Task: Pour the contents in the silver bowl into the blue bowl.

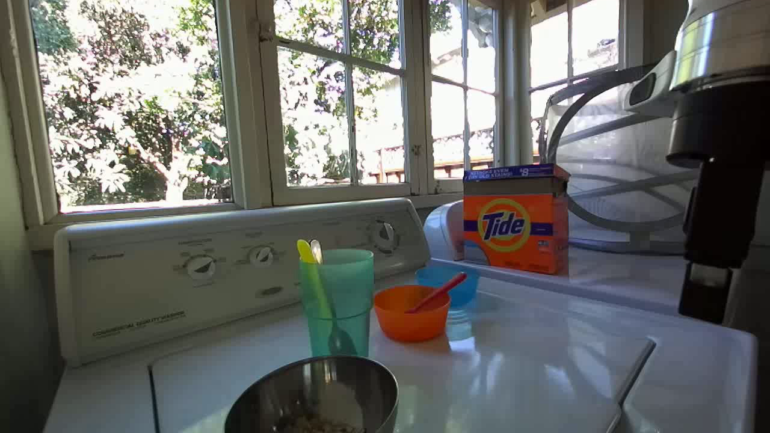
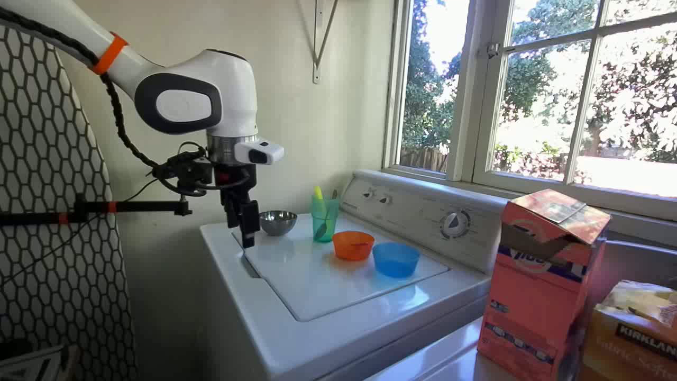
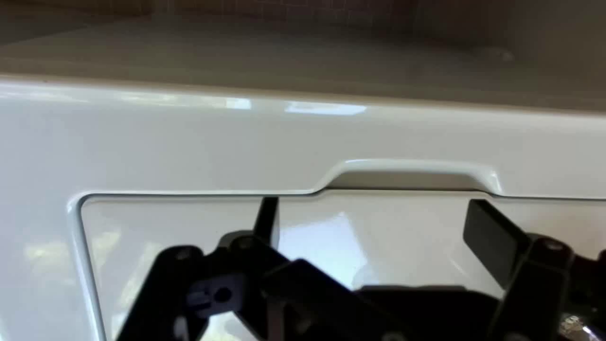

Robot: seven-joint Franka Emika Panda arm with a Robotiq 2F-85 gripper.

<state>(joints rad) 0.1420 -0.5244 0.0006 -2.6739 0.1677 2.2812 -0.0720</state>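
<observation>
The silver bowl stands at the front in an exterior view, with the contents, small speckled bits, heaped inside it. It also shows at the far side of the washer lid in an exterior view. The blue bowl stands on the lid beside the orange bowl; it shows partly hidden behind that bowl in an exterior view. My gripper is open and empty, pointing down over the lid near its handle recess. It also shows in both exterior views, apart from both bowls.
An orange bowl with a red spoon stands between the blue bowl and a teal cup holding spoons. The washer's control panel rises behind. A Tide box and a Kirkland box stand beside the washer.
</observation>
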